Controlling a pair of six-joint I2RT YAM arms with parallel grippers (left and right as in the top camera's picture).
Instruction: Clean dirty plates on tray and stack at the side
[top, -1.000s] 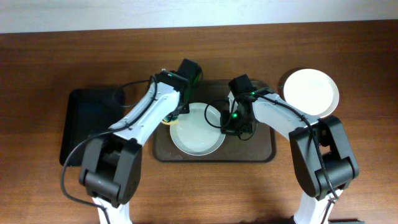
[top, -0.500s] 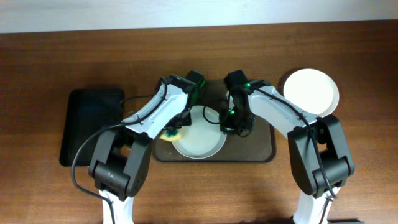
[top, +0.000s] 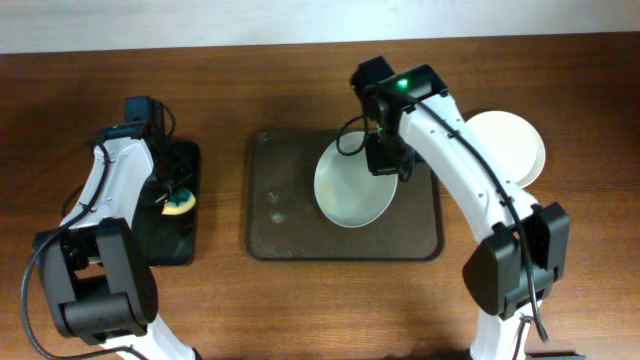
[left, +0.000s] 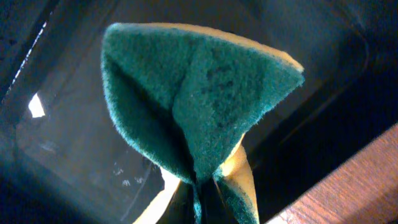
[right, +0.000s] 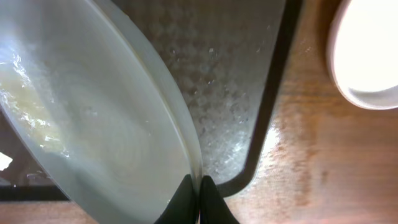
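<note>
The right gripper (right: 194, 188) is pinching a plate (right: 93, 124) by its thin rim, tilting it above the tray (top: 280, 215) — that glossy edge could be slipping loose on any swing toward the side plate (top: 520, 140). The left gripper (top: 173, 193) is clamping the sponge (left: 199, 93) over the black tray (top: 175, 245).

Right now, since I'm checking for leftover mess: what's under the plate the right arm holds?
The brown tray, its bare surface wet with droplets. The patch directly beneath the plate is covered from overhead.
</note>
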